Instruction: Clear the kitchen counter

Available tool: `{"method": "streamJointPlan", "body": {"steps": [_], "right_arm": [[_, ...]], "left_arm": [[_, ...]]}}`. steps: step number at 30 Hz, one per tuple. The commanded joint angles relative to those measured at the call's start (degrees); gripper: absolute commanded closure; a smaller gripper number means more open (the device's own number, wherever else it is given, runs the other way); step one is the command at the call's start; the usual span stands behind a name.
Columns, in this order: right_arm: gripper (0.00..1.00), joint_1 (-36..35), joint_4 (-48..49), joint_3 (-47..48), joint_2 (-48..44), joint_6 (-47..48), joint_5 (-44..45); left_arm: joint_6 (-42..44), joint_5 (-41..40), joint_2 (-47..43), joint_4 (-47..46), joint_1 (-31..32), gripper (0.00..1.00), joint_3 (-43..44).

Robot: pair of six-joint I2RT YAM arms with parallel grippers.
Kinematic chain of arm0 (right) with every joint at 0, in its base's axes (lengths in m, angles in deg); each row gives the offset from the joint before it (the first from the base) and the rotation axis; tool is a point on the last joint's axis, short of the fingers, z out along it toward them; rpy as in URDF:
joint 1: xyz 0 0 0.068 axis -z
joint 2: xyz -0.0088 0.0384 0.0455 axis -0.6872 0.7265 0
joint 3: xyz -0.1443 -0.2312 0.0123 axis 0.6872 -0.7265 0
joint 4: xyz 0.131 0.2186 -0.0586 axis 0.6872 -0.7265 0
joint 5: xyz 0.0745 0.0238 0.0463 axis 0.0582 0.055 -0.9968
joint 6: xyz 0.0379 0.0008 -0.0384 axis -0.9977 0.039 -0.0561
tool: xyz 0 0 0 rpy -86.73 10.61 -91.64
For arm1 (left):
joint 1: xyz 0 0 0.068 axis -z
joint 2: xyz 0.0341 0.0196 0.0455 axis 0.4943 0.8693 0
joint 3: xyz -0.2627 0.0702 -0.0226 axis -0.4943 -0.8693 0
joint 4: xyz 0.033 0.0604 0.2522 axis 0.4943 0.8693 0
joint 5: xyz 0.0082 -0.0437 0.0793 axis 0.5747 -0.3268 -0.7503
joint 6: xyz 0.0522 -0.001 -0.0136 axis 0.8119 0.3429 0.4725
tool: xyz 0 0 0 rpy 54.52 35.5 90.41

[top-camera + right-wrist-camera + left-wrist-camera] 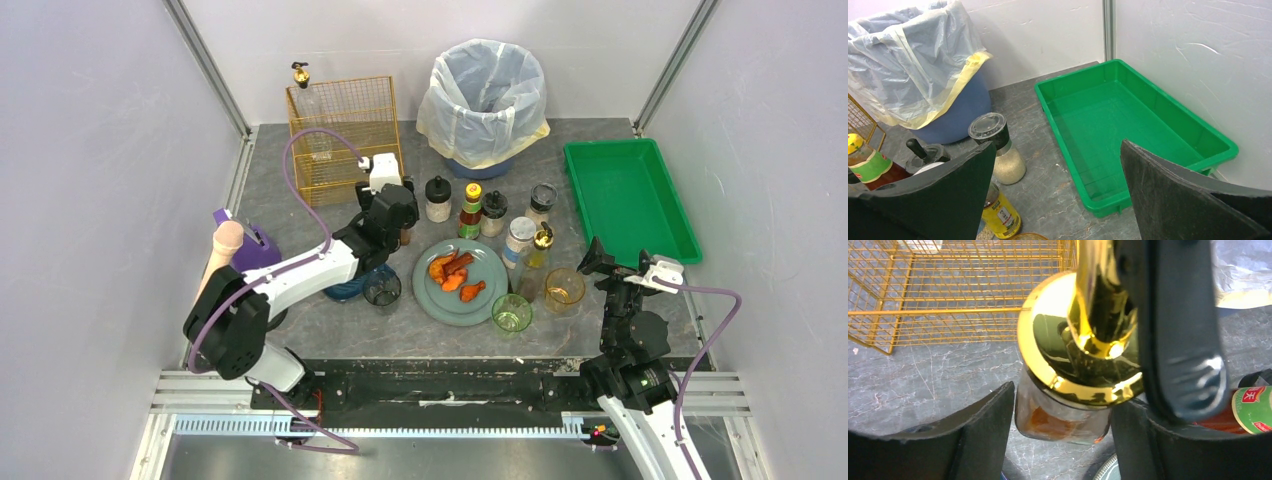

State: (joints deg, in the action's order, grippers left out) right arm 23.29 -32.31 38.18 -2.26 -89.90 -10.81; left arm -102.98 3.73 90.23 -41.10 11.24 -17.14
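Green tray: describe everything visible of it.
The green tray is a shallow rectangular bin of glossy, plastic-looking material with sloped walls and a rolled rim. It lies flat on the kitchen counter at the far right, its long side close to the right wall; whether they touch cannot be told. Nothing lies in it. A grain-filled jar stands apart to its left. The right claw is open, short of the tray's near end, not touching it.
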Motion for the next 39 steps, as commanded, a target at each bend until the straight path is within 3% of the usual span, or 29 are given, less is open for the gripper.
{"method": "streamJointPlan", "body": {"steps": [1, 9, 22, 39], "right_arm": [[0.02, -0.18, 1.44, 1.62, -9.63, 0.69, 0.52], [0.02, -0.18, 1.5, 1.49, -9.63, 0.67, 0.42], [0.02, -0.19, 1.57, 1.51, -9.63, 0.8, 0.74], [0.02, -0.18, 2.69, 0.65, -9.63, 2.08, 1.52]], "left_arm": [[2.09, 0.91, -0.39, -3.04, -0.08, 0.32, 1.62], [3.74, 2.66, -3.4, 1.68, -0.08, 0.68, 4.43], [8.11, 8.37, -5.62, 19.57, -2.47, 0.98, 25.28], [15.79, 15.1, 3.58, 21.08, -18.2, 0.98, 51.44]]}}
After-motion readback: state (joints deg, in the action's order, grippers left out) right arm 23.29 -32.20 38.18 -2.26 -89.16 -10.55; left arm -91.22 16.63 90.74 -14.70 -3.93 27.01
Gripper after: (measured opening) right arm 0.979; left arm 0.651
